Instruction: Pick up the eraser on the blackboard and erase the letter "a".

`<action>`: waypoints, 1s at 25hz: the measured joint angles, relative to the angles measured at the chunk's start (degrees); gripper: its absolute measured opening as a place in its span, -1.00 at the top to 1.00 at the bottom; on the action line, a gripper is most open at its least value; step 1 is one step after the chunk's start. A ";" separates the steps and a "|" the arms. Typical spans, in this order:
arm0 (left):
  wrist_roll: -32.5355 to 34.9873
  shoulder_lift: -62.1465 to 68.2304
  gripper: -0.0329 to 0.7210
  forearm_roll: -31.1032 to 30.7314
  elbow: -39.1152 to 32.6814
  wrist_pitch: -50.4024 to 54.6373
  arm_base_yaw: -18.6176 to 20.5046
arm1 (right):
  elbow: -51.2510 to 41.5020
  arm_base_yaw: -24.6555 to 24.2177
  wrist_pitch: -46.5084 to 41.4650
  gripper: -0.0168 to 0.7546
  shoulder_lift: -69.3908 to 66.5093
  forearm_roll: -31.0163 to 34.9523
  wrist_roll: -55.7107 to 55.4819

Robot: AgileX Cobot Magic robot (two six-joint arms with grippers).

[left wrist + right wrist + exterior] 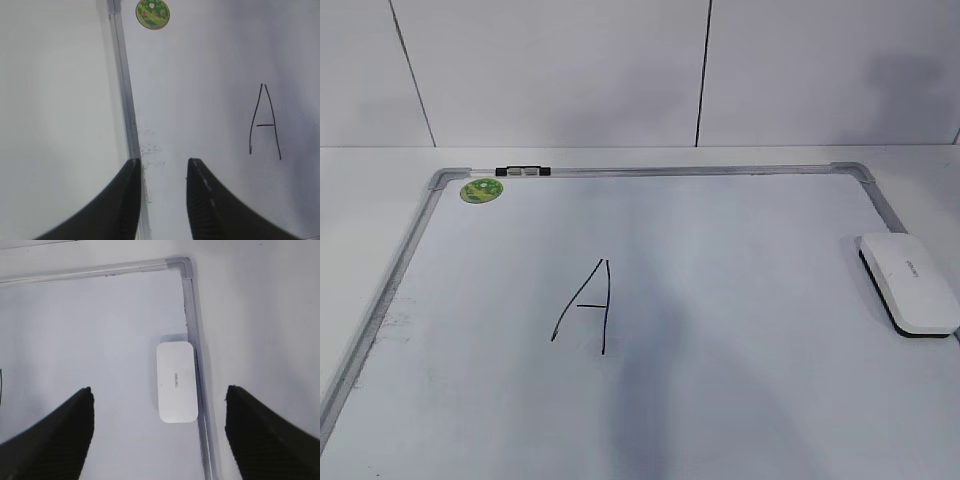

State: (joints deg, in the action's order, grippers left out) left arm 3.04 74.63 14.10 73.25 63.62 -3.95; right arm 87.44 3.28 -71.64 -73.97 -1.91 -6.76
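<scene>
Lying flat at the whiteboard (740, 400)'s right edge, the eraser (176, 382), touching the frame, well apart from the capital "A" (586, 305). Hanging above the eraser with fingers spread wide and empty, the right claw (159, 395). Hovering over the left frame with a narrower gap, gripping nothing, the left claw (164, 162).

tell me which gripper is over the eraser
The right gripper, jaws wide, has the eraser below it; the left gripper is over the board's left frame.

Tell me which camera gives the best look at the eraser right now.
The right wrist view: the eraser lies whole and centred below, against the whiteboard frame. The exterior view shows it at the right edge, slanted. The left wrist view misses it.
</scene>
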 joint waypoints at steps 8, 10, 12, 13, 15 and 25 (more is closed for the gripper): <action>-2.31 -14.55 0.28 -2.39 0.00 6.79 0.00 | -11.63 1.22 -0.38 -0.68 13.25 1.48 -0.10; -2.55 -17.91 0.28 -2.39 0.00 7.64 -0.14 | -13.66 3.90 -0.51 -0.68 16.01 1.36 -0.10; -2.68 -20.67 0.28 -2.39 0.00 8.01 -0.73 | -15.08 6.21 -0.57 -0.68 18.89 1.36 -0.10; -3.04 -22.10 0.28 -2.39 0.00 8.28 -0.99 | -15.58 7.09 -0.57 -0.68 20.35 1.36 -0.10; -3.04 -24.60 0.28 -2.39 0.00 8.66 -1.20 | -16.67 8.09 -0.57 -0.66 23.33 1.46 -0.10; -3.04 -35.45 0.28 -2.66 0.00 9.40 -3.14 | -24.94 10.60 -0.94 -0.60 40.44 1.46 -0.10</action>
State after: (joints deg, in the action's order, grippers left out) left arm 0.00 39.18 11.44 73.25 73.03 -7.09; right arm 62.49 13.87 -72.58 -33.52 -0.45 -6.86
